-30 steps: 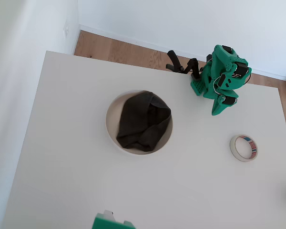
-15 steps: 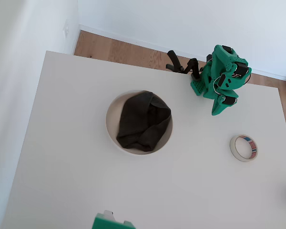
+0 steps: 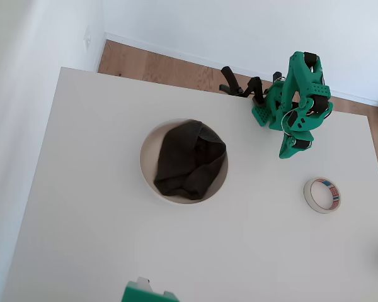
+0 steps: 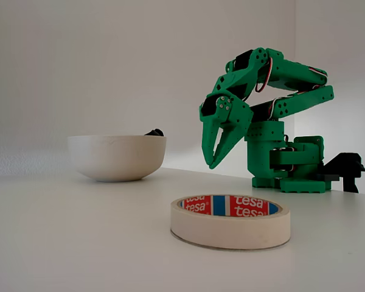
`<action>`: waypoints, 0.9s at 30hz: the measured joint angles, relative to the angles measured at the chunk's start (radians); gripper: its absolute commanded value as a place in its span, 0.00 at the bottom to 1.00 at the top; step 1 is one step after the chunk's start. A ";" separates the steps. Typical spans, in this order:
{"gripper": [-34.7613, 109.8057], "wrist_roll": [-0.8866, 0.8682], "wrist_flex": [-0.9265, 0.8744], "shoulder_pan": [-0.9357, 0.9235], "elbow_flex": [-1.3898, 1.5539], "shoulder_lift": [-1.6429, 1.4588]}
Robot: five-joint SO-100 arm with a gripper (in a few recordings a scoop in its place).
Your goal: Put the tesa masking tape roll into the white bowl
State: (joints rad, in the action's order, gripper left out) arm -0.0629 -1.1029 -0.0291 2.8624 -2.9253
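My gripper: my green gripper [image 4: 213,159] hangs in the air with its tips pointing down at the table; the two fingers meet at the tips and there is nothing between them, so it is closed and empty. In the overhead view it [image 3: 288,151] sits above the tape roll in the picture, apart from it.

Tape roll: the tesa masking tape roll [image 3: 322,195] lies flat on the white table [image 3: 101,239], well apart from the white bowl [image 3: 148,180], to the bowl's right in the overhead view. In the fixed view the roll [image 4: 230,222] is nearest the camera, with the bowl [image 4: 117,157] farther back and to its left.

Tape look: a low, flat ring of cream-white paper tape with a matte outer band; the inner core carries red and blue panels with white "tesa" lettering.

Open room: bare table surface lies between the roll and the bowl, and all around the roll. In the overhead view the table's right edge is near the roll, nearer than the bowl is.

Bowl: round, smooth, off-white, with a rounded wall and a plain rim; a crumpled dark grey cloth [image 3: 189,160] fills most of it.

My arm: glossy green plastic links with black motors; my base [image 4: 289,167] stands behind the roll in the fixed view.
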 measured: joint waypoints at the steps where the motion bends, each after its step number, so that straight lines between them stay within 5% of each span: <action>1: 0.18 0.000 0.023 0.015 -0.014 0.046; 11: 0.18 -0.057 0.212 0.193 -0.319 0.687; 16: 0.30 -0.089 0.215 0.242 -0.483 0.943; 27: 0.34 -0.126 0.183 0.359 -0.611 0.996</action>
State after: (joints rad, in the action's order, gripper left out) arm -0.1887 -0.9204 0.3298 2.2519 -1.9297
